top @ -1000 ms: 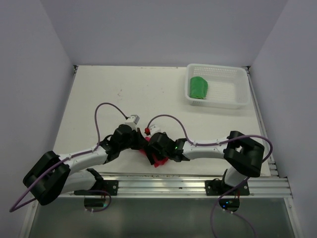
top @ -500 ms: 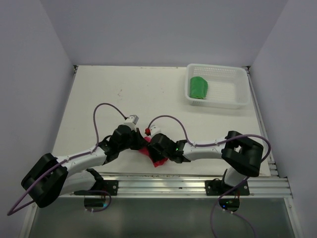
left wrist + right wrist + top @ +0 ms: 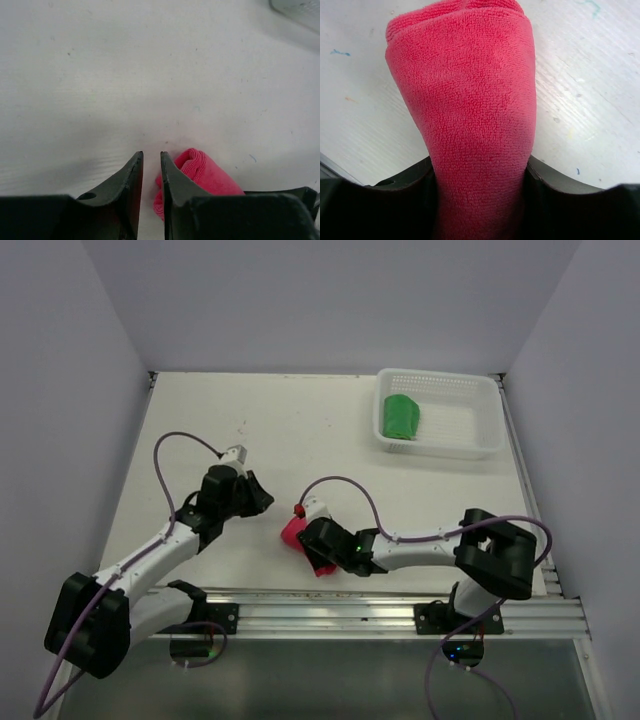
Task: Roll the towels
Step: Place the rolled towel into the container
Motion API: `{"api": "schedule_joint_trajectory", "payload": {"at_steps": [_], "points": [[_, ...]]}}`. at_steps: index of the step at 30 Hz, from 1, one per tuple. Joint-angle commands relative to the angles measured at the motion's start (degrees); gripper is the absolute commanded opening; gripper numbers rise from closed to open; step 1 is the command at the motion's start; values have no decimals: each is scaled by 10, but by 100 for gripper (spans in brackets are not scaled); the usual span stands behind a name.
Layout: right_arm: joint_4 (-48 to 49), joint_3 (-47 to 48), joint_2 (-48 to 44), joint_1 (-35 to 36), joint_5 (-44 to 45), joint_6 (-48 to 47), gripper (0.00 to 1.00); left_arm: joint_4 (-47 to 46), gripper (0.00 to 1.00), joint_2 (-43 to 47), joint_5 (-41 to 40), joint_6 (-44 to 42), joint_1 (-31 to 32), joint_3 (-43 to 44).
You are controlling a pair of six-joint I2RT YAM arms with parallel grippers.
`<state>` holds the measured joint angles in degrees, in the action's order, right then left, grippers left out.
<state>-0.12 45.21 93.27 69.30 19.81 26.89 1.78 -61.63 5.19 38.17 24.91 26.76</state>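
The pink-red towel [image 3: 293, 533] lies rolled into a thick bundle near the table's front edge. My right gripper [image 3: 312, 545] is shut on it, and in the right wrist view the roll [image 3: 465, 90] fills the space between both fingers and sticks out past them. My left gripper [image 3: 260, 502] hangs to the roll's left, apart from it. Its jaws stand a narrow gap apart with nothing between them [image 3: 151, 154], and the pink roll [image 3: 207, 172] shows just beyond its right finger. The green towel [image 3: 402, 417] sits rolled in the basket's left end.
The white mesh basket [image 3: 470, 445] stands at the back right of the table; its corner [image 3: 300, 7] shows in the left wrist view. A metal rail [image 3: 380, 605] runs along the near edge. Grey walls close in the table's sides and back.
My left gripper let go of the pink-red towel and drew back up and to the left, its jaws parting slightly. My right gripper closed around the roll and holds it.
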Motion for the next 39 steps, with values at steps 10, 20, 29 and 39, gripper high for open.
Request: {"api": "schedule_joint_trajectory", "payload": {"at_steps": [10, 20, 29, 39], "points": [[-88, 61, -112, -76, 46, -44, 4, 107, 50, 0, -33, -63, -58, 118], [-137, 192, -108, -293, -43, -94, 0, 227, 100, -52, -109, -182, -58, 276], [-135, 305, -65, -482, -58, -110, 0, 235, 100, -97, -197, -188, -65, 299], [-76, 341, 23, -610, -63, -67, 1, 164, 100, -105, -139, -233, -73, 248]]}}
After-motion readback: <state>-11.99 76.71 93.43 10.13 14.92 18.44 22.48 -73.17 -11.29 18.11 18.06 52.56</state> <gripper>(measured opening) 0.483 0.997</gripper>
